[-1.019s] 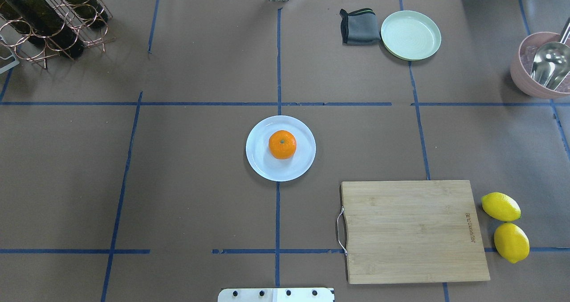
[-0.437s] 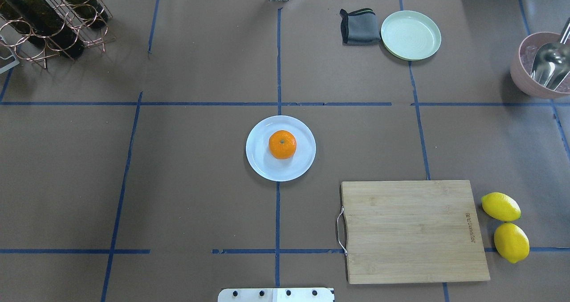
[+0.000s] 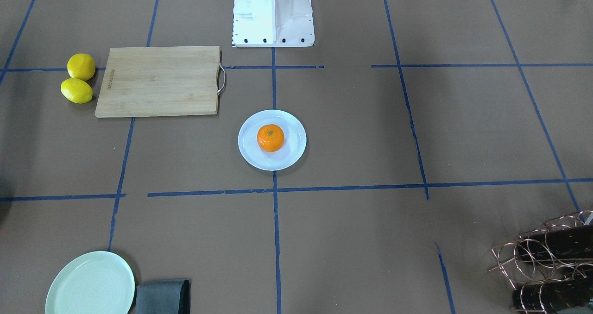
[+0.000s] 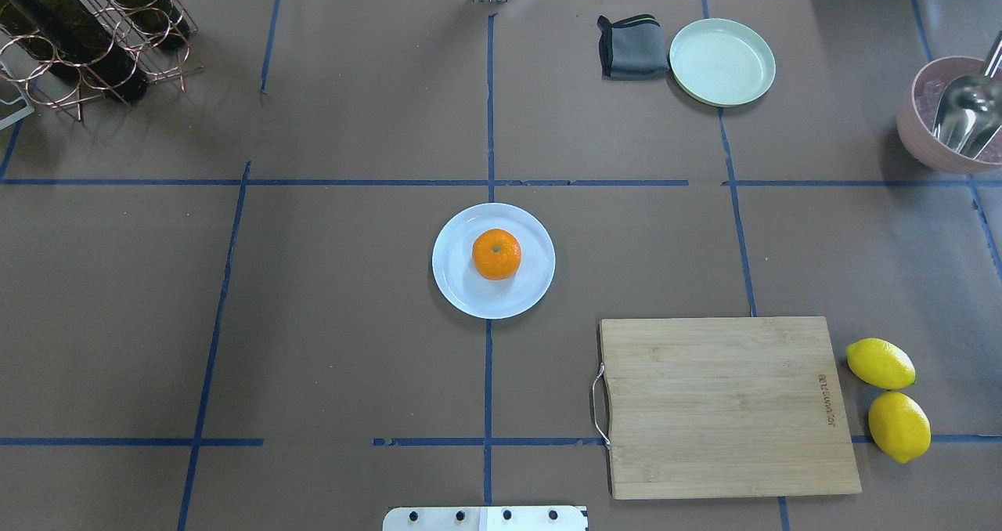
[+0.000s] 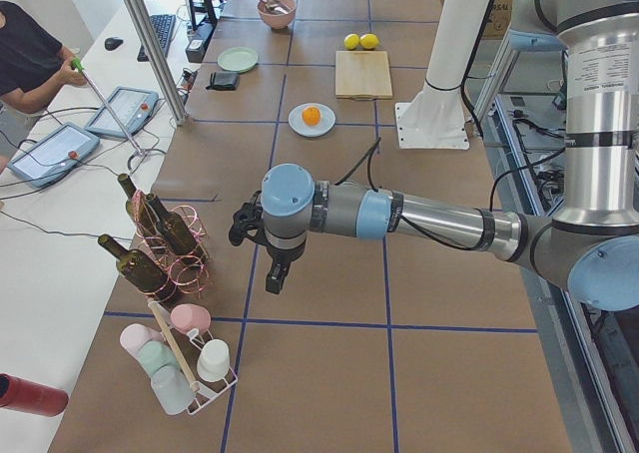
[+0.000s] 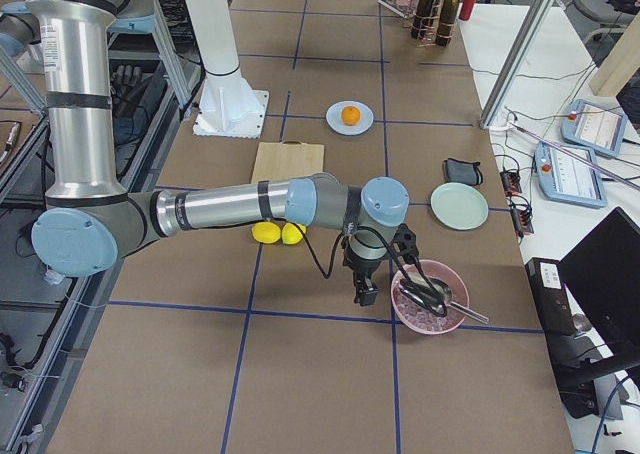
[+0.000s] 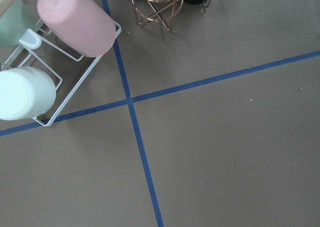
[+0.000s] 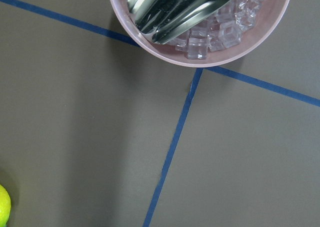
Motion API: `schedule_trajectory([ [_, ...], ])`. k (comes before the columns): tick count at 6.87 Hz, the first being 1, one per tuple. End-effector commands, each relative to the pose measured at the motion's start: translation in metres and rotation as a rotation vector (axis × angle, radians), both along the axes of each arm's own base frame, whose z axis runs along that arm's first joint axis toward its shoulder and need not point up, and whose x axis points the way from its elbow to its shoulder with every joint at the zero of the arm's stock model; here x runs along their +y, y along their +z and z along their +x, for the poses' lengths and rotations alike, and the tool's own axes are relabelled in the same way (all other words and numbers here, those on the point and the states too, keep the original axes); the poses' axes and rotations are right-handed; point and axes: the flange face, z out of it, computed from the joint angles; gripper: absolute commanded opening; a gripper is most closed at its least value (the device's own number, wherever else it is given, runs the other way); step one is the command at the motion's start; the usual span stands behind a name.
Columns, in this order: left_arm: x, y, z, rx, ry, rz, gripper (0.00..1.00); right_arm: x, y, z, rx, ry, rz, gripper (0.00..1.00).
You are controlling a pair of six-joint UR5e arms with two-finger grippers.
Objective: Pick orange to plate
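Both my left gripper [image 5: 275, 277] and right gripper [image 6: 364, 296] hang far from the orange [image 4: 496, 254] on the plate [image 4: 460, 288]; both are wide open.

The orange [image 4: 496, 254] lies on the plate [image 4: 462, 292], the cutting board [image 4: 728, 406] nearby.

Glossy plate [image 4: 462, 288], dimpled orange [image 4: 496, 254], matt wood board [image 4: 724, 406], brown paper tbl [image 4: 313, 319].

Overhead and front-facing views look steeply down from opposite long edges, both showing the plate [image 4: 459, 288]. End views look along the surface [image 5: 329, 298], and wrist views sit close above it.
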Motion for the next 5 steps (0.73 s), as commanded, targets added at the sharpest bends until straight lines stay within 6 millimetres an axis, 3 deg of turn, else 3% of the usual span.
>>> schedule_trajectory([
  [1,0.001,0.003,0.001,0.006,0.007,0.003,1.0,-0.005,-0.009,0.0,-0.003,0.0,0.02,1.0],
  [3,0.002,0.006,0.004,0.003,0.016,0.0,1.0,-0.006,-0.016,-0.001,-0.005,-0.001,0.033,1.0],
  [4,0.003,0.011,0.005,0.003,0.018,-0.009,1.0,-0.005,-0.03,-0.001,-0.004,0.001,0.06,1.0],
  [5,0.004,0.005,0.004,0.007,0.017,0.005,1.0,-0.005,-0.031,-0.001,-0.002,0.002,0.063,1.0],
])
